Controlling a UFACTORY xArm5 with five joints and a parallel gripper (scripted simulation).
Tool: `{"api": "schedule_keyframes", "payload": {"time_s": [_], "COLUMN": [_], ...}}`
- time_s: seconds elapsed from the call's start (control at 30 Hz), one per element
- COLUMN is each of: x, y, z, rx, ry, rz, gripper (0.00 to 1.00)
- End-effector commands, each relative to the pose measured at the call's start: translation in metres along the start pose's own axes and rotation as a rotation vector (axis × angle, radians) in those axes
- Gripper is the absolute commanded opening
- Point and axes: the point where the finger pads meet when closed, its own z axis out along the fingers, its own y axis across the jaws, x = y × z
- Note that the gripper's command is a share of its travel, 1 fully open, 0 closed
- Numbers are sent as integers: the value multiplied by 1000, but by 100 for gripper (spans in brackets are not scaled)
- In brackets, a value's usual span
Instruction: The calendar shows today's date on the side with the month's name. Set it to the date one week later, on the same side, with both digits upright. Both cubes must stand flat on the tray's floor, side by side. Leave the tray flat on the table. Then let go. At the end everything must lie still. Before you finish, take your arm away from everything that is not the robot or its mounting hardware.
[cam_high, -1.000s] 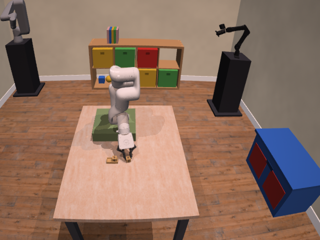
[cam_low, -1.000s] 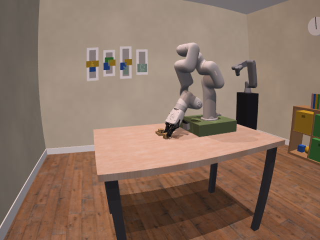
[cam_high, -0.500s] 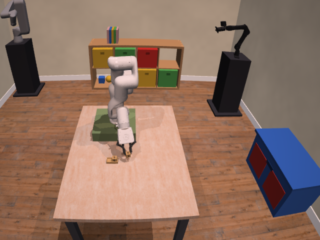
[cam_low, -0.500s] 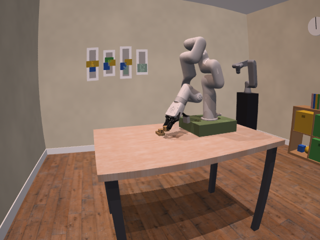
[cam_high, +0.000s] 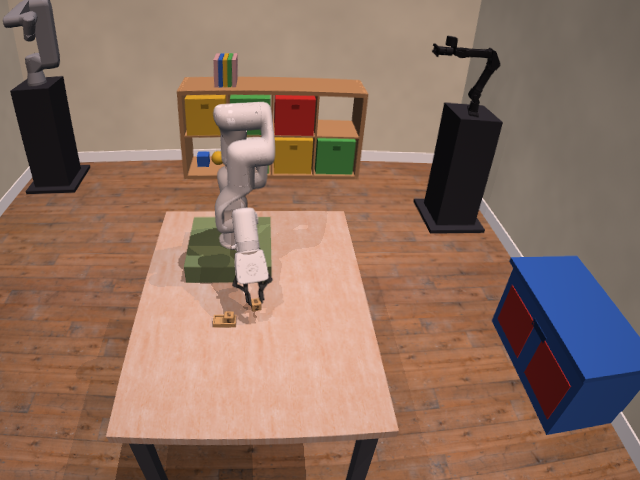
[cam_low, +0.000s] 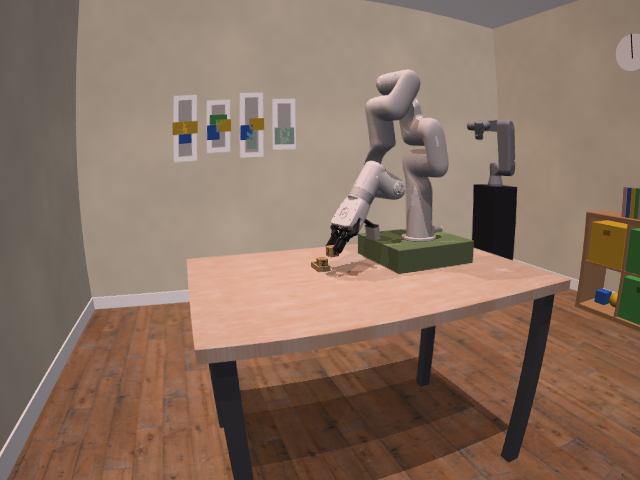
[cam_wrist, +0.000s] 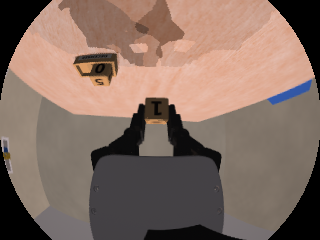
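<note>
My gripper (cam_high: 255, 303) (cam_low: 331, 250) (cam_wrist: 156, 112) is shut on a wooden cube (cam_high: 256, 305) (cam_low: 330, 252) (cam_wrist: 156, 110), held above the table. Its face towards the wrist camera shows a 1, upside down in that view. The wooden tray (cam_high: 219, 324) (cam_low: 322, 268) (cam_wrist: 79, 63) lies on the table, left of the held cube in the top view. The other cube (cam_high: 229, 316) (cam_low: 322, 261) (cam_wrist: 101, 70) stands in the tray's right part in that view; the left part is empty. The wrist view shows its 0 and 5 faces and DECEMBER on the tray's side, upside down.
The green base block (cam_high: 227, 272) (cam_low: 434, 255) under the arm stands behind the cubes, towards the back of the table (cam_high: 258, 382) (cam_low: 289, 304). The blue cabinet (cam_high: 578, 315) stands on the floor to the right in the top view, away from the table.
</note>
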Motion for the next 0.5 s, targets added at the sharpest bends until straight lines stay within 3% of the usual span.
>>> {"api": "schedule_keyframes", "payload": {"time_s": [0.0,0.2,0.47], "x": [-1,-1,-3], "y": [0,0,0], "z": [0,0,0], "rx": [0,0,0], "ry": [-2,14,121], "rz": [0,0,0], "gripper": [27,27,27]}}
